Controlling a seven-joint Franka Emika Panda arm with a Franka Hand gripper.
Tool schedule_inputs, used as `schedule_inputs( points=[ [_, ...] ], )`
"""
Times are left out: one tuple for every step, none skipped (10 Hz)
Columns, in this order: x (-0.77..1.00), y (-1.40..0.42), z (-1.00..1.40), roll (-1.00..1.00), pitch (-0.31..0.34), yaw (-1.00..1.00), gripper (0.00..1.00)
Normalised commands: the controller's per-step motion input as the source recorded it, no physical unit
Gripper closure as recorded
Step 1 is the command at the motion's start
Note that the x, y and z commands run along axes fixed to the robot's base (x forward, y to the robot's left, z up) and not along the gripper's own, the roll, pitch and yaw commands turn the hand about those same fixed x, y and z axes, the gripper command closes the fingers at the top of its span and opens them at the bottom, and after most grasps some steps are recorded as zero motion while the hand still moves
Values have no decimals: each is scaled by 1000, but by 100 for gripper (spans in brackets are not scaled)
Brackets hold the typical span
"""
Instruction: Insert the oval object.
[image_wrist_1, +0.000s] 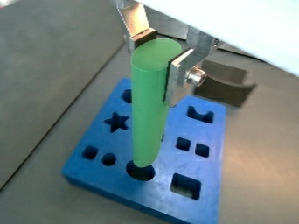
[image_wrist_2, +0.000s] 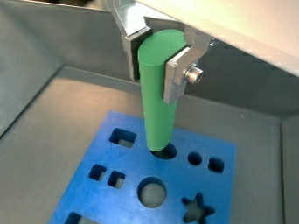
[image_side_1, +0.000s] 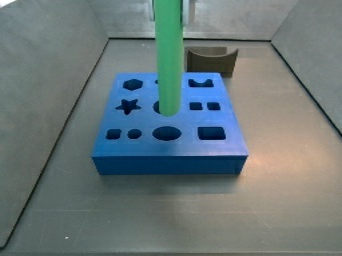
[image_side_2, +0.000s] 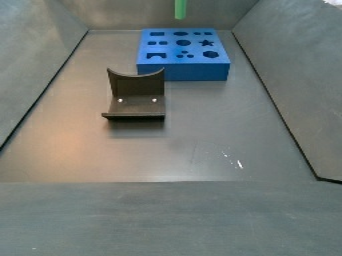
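My gripper (image_wrist_1: 160, 57) is shut on the top of the oval object (image_wrist_1: 146, 105), a long bright green peg held upright; it also shows in a wrist view (image_wrist_2: 156, 57). The peg (image_wrist_2: 156, 96) hangs over the blue block (image_wrist_1: 105, 179), its lower end lined up with a dark hole in the row of small holes. In a side view the peg (image_side_1: 167, 55) ends just above the block (image_side_1: 167, 160), and the oval hole (image_side_1: 166, 132) shows open below it. The far side view shows only the peg's tip (image_side_2: 181, 10) over the block (image_side_2: 187, 62). The gripper is out of the far side view.
A dark grey curved block (image_side_2: 134, 97) stands on the grey floor (image_side_2: 201, 150), apart from the blue block; it also shows behind the block (image_side_1: 211, 60) and beside the gripper (image_wrist_1: 228, 83). Sloping grey walls (image_side_1: 60, 120) enclose the floor.
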Motion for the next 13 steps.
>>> schedule_inputs(
  points=[
    [0, 0, -294, 171, 0, -1000, 100],
    [0, 0, -194, 101, 0, -1000, 100],
    [0, 0, -46, 23, 0, -1000, 100],
    [0, 0, -23, 14, 0, -1000, 100],
    [0, 0, -23, 14, 0, -1000, 100],
    [0, 0, -20, 14, 0, -1000, 100],
    [0, 0, -11, 14, 0, -1000, 100],
    [0, 0, -11, 13, 0, -1000, 100],
    [0, 0, -14, 13, 0, -1000, 100],
    [0, 0, -17, 14, 0, -1000, 100],
    [0, 0, -51, 0, 0, -1000, 100],
    [0, -60, -129, 0, -3, -1000, 100],
    [0, -100, -126, -4, 0, -1000, 100]
  ],
)
